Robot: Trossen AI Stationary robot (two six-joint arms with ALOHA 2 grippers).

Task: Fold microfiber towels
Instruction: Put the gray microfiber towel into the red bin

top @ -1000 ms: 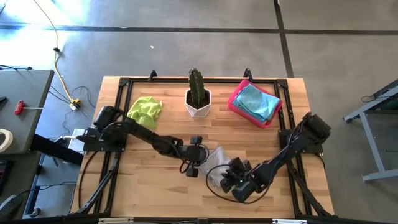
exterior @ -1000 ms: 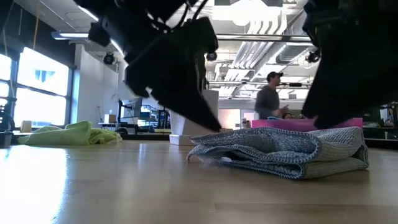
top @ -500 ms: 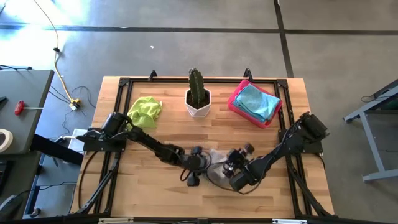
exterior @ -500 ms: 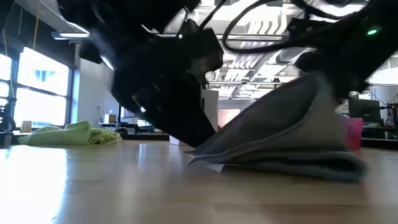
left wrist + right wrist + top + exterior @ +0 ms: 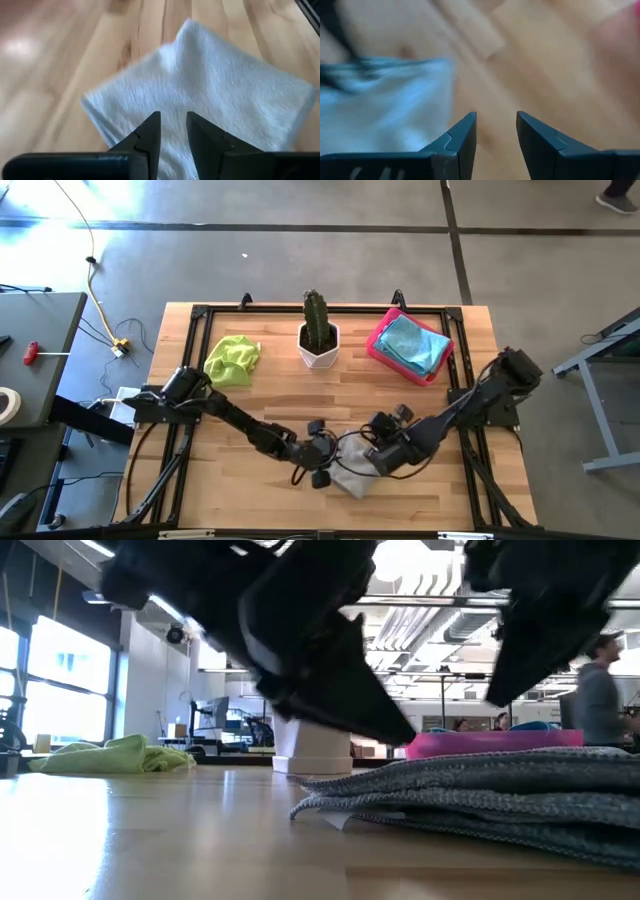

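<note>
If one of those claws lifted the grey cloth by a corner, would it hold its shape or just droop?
Most likely droop. The grey cloth lies in soft, sagging layers on the table, so it looks floppy. It seems thin and light for its size. Its fuzzy surface probably grips rather than slips.

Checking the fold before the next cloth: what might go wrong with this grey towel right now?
The left gripper sits low over the grey towel; pulling away might snag and undo the layers. The towel lies loose toward the table's front, so a nudge may shift it. The right gripper, open, may catch a loose corner.
</note>
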